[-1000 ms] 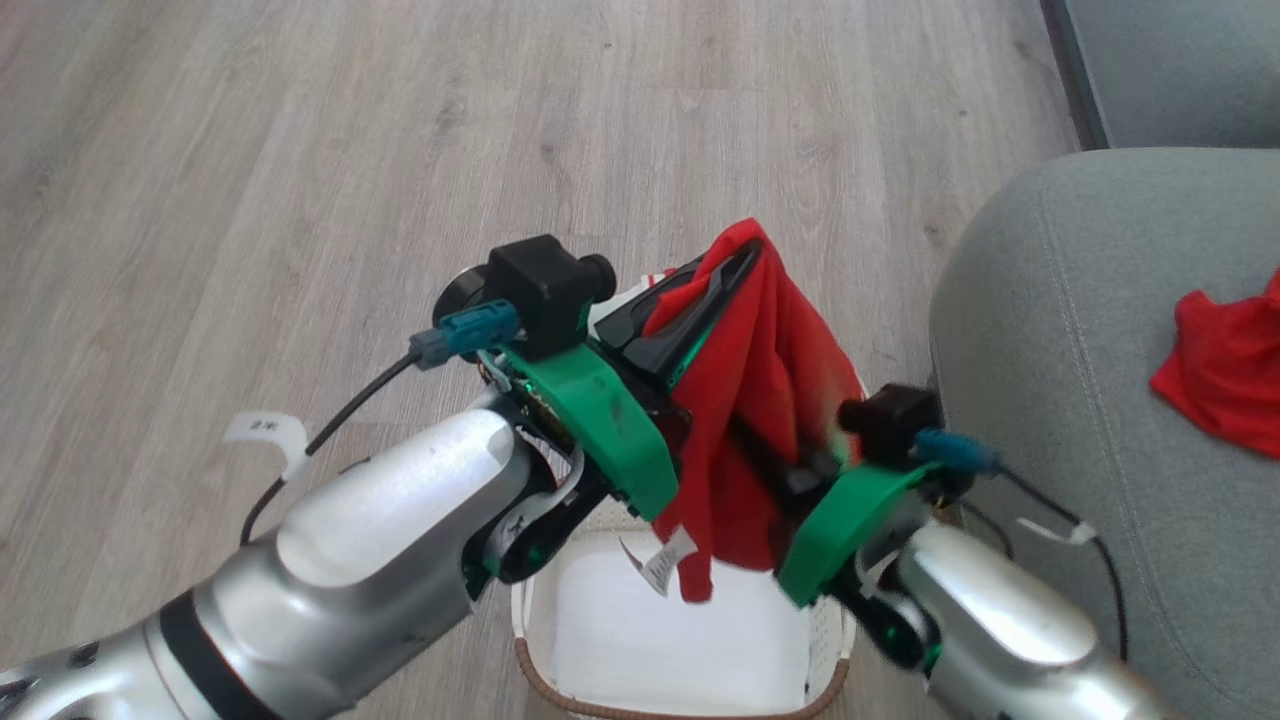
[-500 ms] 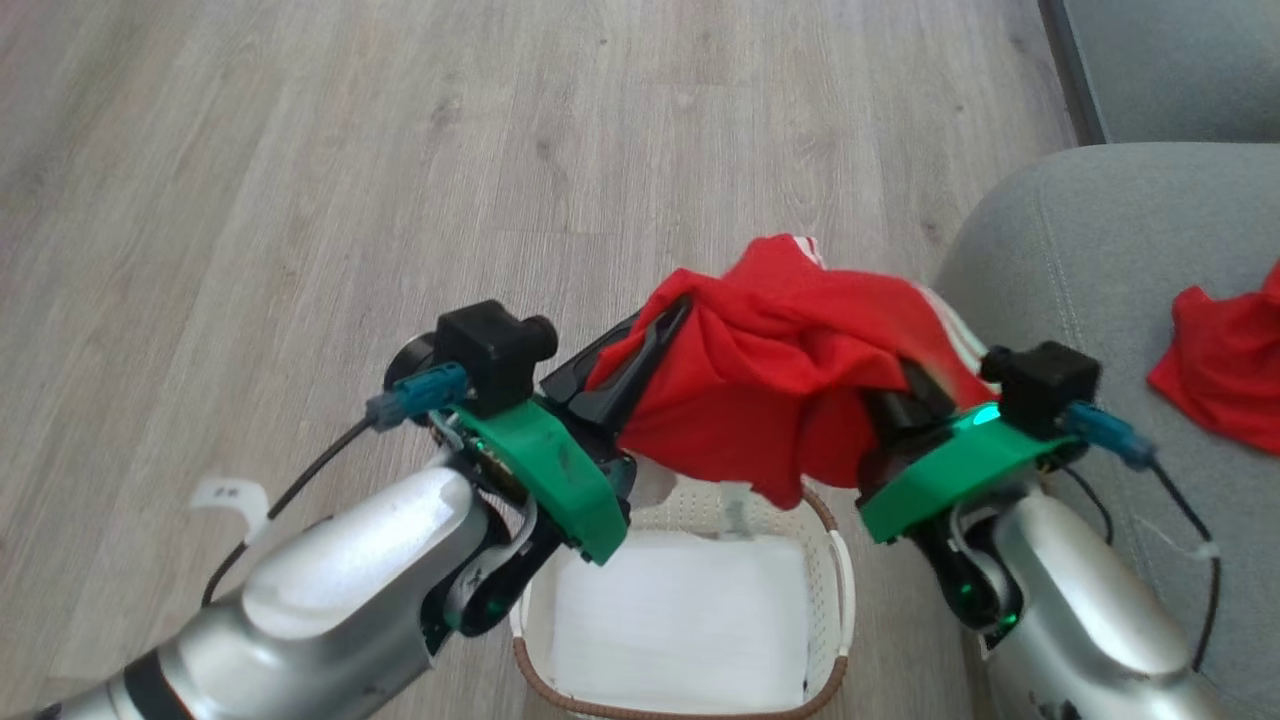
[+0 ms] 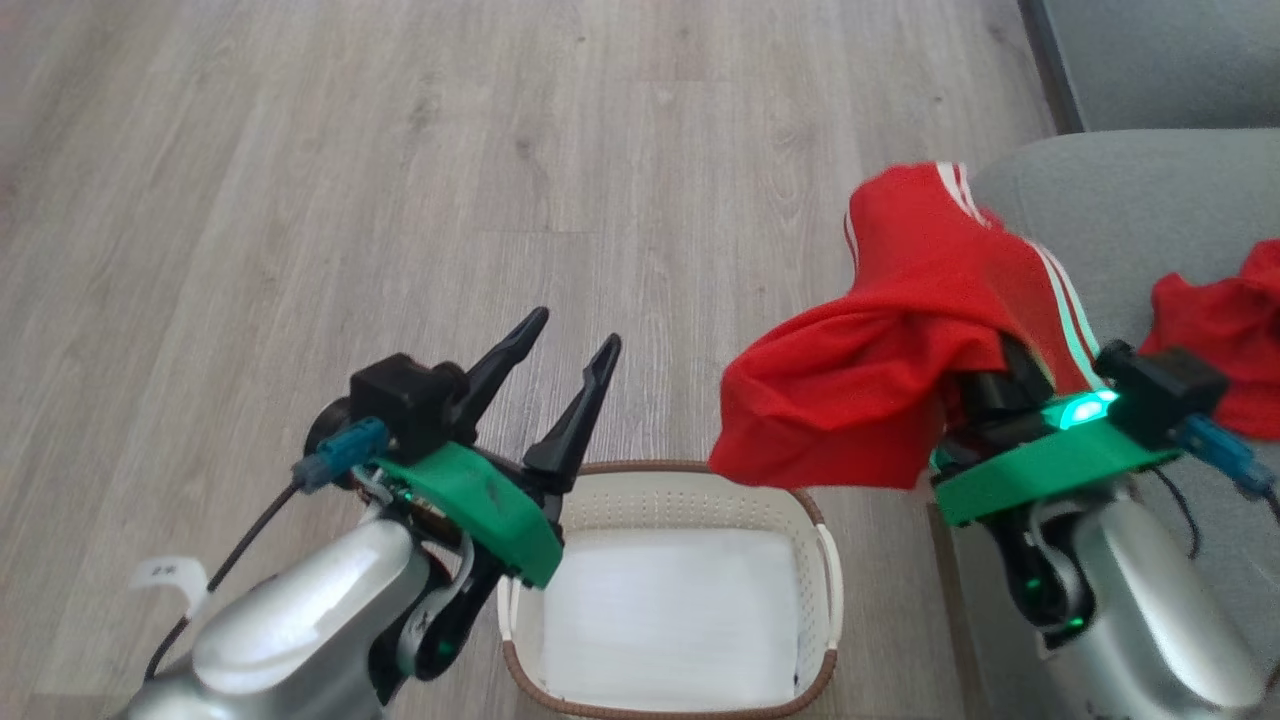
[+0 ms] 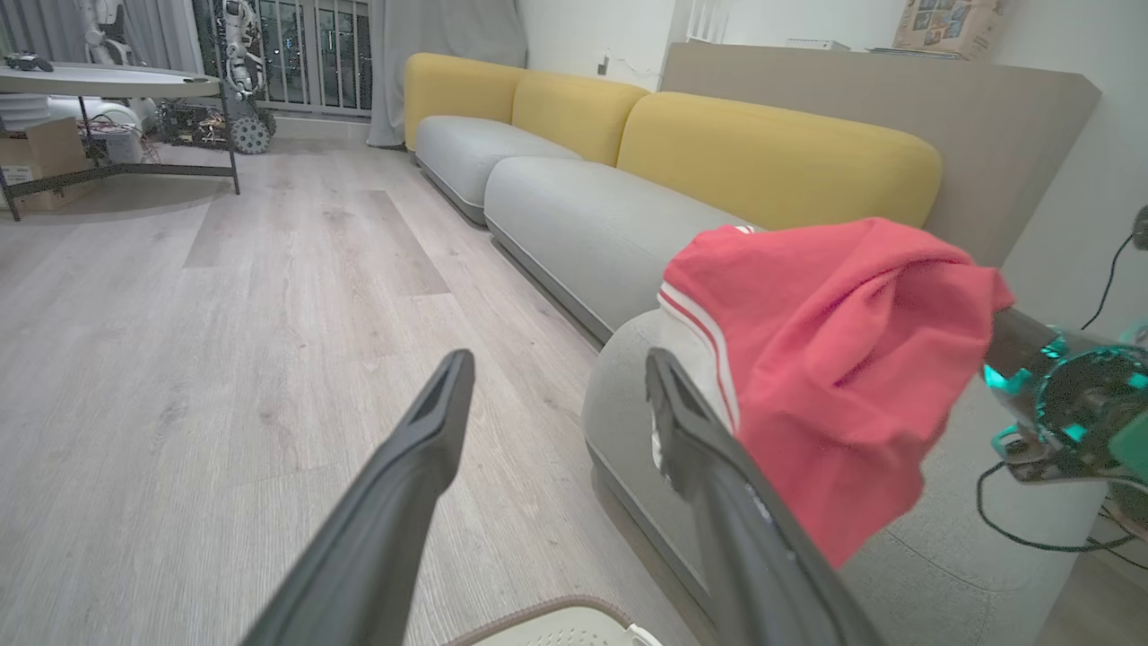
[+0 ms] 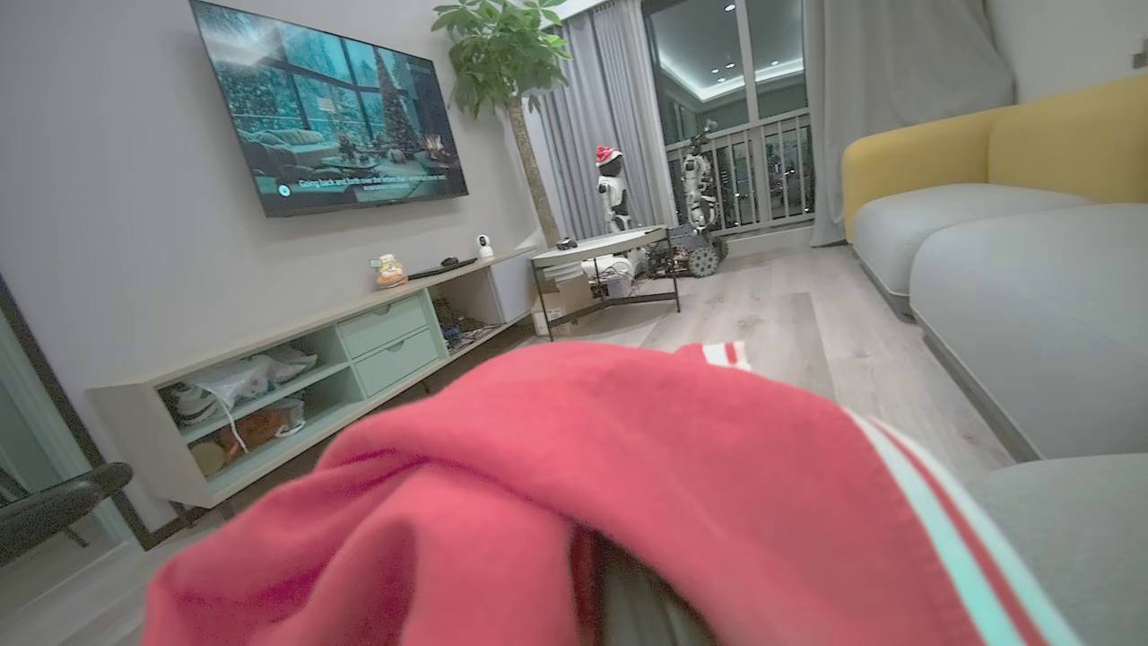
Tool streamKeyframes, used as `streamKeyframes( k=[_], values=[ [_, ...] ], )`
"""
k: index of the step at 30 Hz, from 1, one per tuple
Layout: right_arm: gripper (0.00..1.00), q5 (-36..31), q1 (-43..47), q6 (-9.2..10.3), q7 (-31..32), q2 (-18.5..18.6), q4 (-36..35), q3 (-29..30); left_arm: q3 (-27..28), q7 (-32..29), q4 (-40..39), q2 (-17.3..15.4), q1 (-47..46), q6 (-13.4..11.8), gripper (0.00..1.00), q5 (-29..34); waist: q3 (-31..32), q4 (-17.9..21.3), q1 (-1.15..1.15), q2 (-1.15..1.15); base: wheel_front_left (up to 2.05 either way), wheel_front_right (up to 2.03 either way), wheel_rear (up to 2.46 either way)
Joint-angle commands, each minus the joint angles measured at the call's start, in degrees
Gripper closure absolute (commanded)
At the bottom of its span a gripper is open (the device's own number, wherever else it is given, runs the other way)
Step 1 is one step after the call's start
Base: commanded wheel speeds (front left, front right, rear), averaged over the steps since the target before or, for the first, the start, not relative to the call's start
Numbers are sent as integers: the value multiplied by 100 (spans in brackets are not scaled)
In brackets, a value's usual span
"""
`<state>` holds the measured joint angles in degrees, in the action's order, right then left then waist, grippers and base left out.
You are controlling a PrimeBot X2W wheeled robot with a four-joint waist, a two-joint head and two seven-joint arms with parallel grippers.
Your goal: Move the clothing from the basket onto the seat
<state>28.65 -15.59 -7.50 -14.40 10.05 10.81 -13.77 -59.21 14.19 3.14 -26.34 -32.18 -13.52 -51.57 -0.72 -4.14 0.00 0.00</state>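
Observation:
A red garment with white stripes (image 3: 880, 400) hangs draped over my right gripper (image 3: 985, 360), which is shut on it; the cloth hides the fingers. It hovers at the left edge of the grey seat (image 3: 1100, 200), to the right of and above the basket (image 3: 690, 468). The same garment (image 4: 834, 359) shows in the left wrist view, and it (image 5: 574, 467) covers the lower half of the right wrist view. A second red garment (image 3: 1215, 330) lies on the seat. My left gripper (image 3: 575, 330) is open and holds nothing, above the basket's left rim. Inside the basket I see its white bottom.
Pale wood floor (image 3: 400, 200) stretches ahead and to the left. More grey sofa cushions with yellow backs (image 4: 771, 152) run along the wall. A TV unit (image 5: 341, 350) and a small table (image 5: 610, 251) stand across the room.
My left gripper has let go of the red garment and drawn back to the left, now open. My right gripper has carried the garment rightward to the seat's edge.

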Motion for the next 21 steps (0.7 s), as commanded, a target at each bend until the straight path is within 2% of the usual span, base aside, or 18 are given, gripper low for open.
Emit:
streamKeyframes(
  k=[1, 9, 21],
  values=[
    [100, -16, -77, 1, -60, 116, -302, 45, 354, 63, -206, -186, -130, -30, 0, 108, -6, 57, 0, 0, 0, 0, 0],
    [100, -18, 168, 1, -60, 330, -609, 374, 431, 75, -317, -147, 39, 16, 0, 260, -37, 369, 0, 0, 0, 0, 0],
    [100, -190, 458, 1, 18, 406, -1210, 796, 531, 79, -376, -130, 24, 80, 0, 438, -280, 1294, 0, 0, 0, 0, 0]
  ],
)
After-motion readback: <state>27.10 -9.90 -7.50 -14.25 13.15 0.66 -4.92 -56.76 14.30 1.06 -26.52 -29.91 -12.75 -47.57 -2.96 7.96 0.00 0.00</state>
